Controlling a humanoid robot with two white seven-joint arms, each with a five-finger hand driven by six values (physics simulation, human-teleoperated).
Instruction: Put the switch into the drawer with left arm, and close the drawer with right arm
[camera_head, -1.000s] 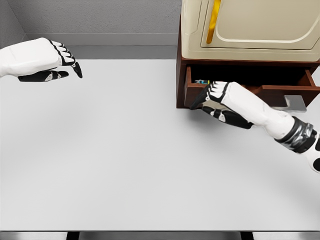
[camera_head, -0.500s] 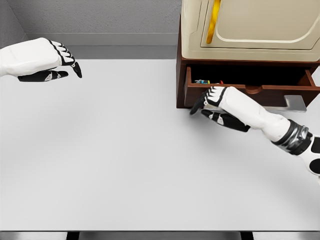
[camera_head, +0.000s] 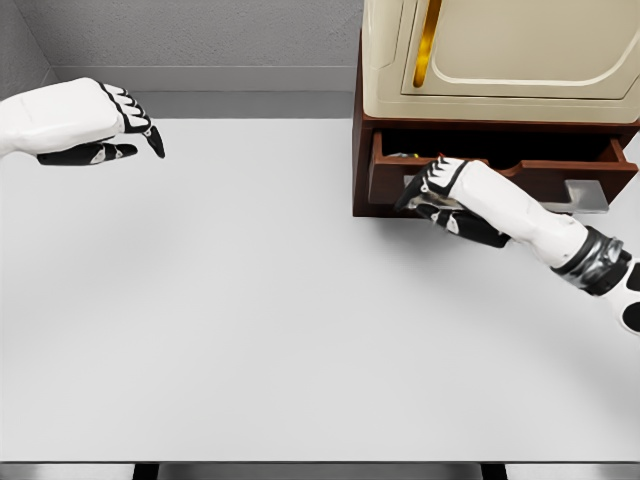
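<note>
The brown drawer (camera_head: 386, 186) under the cabinet stands partly open, its dark inside showing. Only a small sliver of the switch (camera_head: 404, 156) shows in its left end. My right hand (camera_head: 428, 188) lies against the drawer front, over the left end of the grey handle (camera_head: 590, 194); its fingers are loosely bent and grip nothing. My left hand (camera_head: 135, 128) hovers at the far upper left over the table, relaxed and holding nothing, far from the drawer.
A cream appliance (camera_head: 500, 50) with a yellow handle sits on the brown cabinet (camera_head: 358, 130) at the back right. The white table (camera_head: 250, 320) spreads across the view, and a grey wall runs behind it.
My right hand has moved up against the drawer front and the drawer has slid further in, hiding most of the switch. The left hand has barely moved.
</note>
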